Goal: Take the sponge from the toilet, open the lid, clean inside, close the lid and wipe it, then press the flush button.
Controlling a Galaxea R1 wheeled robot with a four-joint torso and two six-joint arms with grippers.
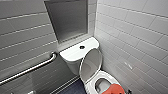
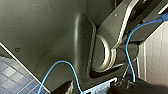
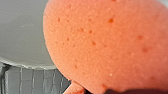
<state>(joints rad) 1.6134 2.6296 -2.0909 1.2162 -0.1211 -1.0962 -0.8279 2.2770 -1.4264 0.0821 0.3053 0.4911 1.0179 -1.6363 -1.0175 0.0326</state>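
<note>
Now the lid (image 1: pixel 91 62) stands open so the sponge (image 1: pixel 113 89), lower right, reaches into the toilet (image 1: pixel 90 86); the right end effector grips it.

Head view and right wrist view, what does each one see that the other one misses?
Head view's extras: the small round dark flush button on the tank, a metal grab bar. Right wrist view's extras: tiny pores on the flat orange-red sponge, seen close. Shared: that sponge and the glossy white ceramic toilet.
</note>
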